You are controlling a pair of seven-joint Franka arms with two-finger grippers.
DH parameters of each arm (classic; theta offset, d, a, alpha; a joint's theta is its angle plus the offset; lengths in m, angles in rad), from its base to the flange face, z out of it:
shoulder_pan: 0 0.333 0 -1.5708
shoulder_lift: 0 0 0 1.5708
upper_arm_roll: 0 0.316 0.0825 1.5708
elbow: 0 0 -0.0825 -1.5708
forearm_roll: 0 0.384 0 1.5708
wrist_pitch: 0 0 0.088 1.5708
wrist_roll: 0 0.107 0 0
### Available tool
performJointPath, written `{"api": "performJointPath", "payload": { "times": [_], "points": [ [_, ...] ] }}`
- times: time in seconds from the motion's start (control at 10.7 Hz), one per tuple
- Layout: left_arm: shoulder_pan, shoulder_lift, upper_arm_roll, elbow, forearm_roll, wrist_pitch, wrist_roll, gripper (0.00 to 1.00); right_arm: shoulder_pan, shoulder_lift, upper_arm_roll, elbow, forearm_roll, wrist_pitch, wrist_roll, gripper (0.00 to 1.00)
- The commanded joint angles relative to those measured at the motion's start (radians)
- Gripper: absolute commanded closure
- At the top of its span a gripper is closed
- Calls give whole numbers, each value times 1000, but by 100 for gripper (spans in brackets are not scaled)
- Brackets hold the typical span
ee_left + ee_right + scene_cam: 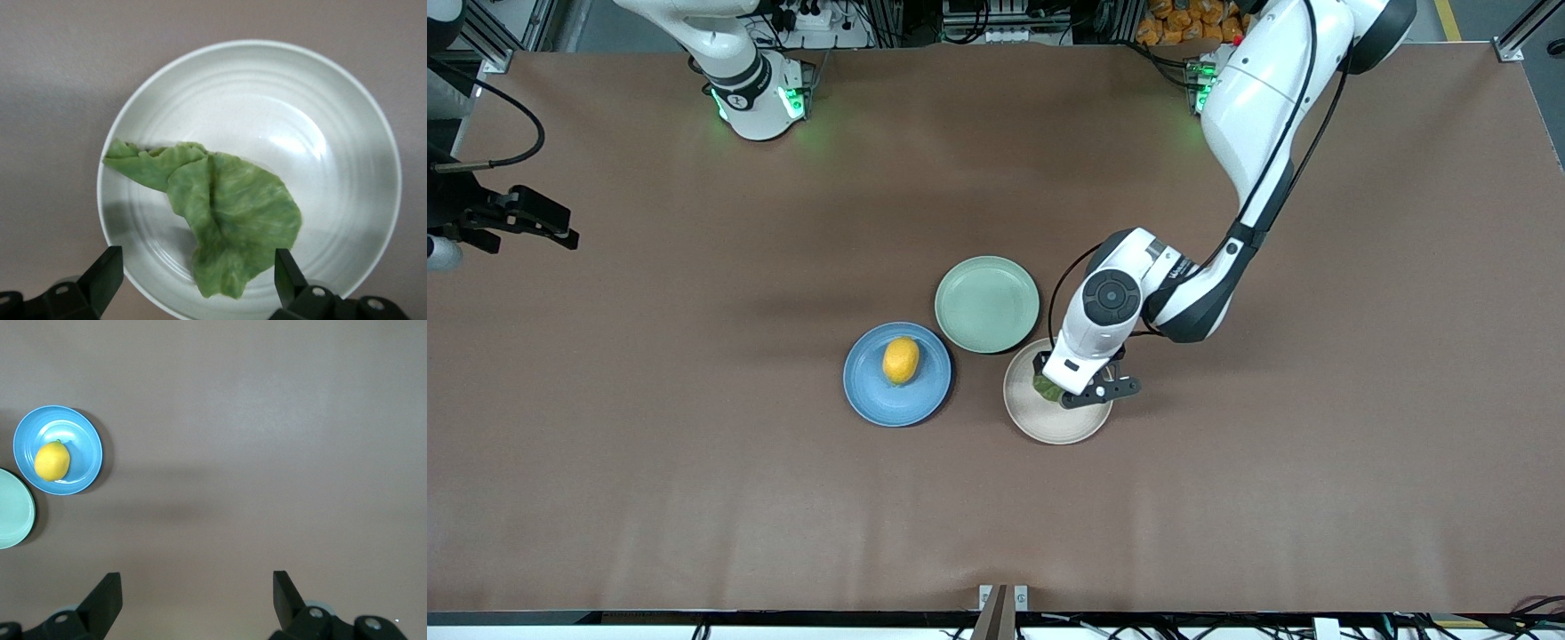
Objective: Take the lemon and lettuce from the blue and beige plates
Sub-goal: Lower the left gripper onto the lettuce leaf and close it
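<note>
The lemon (901,359) lies on the blue plate (871,400); both also show far off in the right wrist view, lemon (52,461) on blue plate (80,433). The lettuce (227,213) lies on the beige plate (300,100). In the front view the left arm's hand covers most of the lettuce (1045,388) on the beige plate (1049,427). My left gripper (197,261) is open, just above the plate, with one finger on each side of the leaf's end. My right gripper (197,583) is open and empty, held high over bare table at the right arm's end (534,213).
A pale mint-green plate (987,304) with nothing on it stands farther from the front camera than the other two plates, touching or nearly touching both; its edge also shows in the right wrist view (13,510). Brown table surface lies all around the plates.
</note>
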Motion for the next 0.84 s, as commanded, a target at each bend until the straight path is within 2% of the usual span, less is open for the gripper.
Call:
{"api": "performJointPath", "payload": {
  "times": [0.0, 0.09, 0.19, 0.28, 0.47, 0.56, 0.75],
  "points": [
    [-25, 28, 11, 25, 33, 15, -27, 3, -2, -8, 4, -10, -10, 3, 0, 0],
    [-25, 34, 11, 25, 33, 29, -28, 4, -2, -8, 4, -8, -10, 2, 1, 0],
    [-26, 35, 13, 25, 33, 36, -28, 10, -2, -8, 6, -8, -10, 2, 0, 0],
    [-28, 35, 11, 25, 33, 39, -28, 20, -2, -6, 6, -10, -10, 3, 0, 0],
    [-28, 35, 14, 25, 33, 41, -19, 54, -8, -6, 4, -10, -10, 2, -2, 0],
    [-26, 35, 14, 25, 33, 41, -17, 63, -9, -6, 4, -10, -10, 2, -2, 0],
    [-28, 45, 14, 25, 33, 43, -19, 64, -6, -3, 4, -10, -10, 6, 0, 0]
  ]
}}
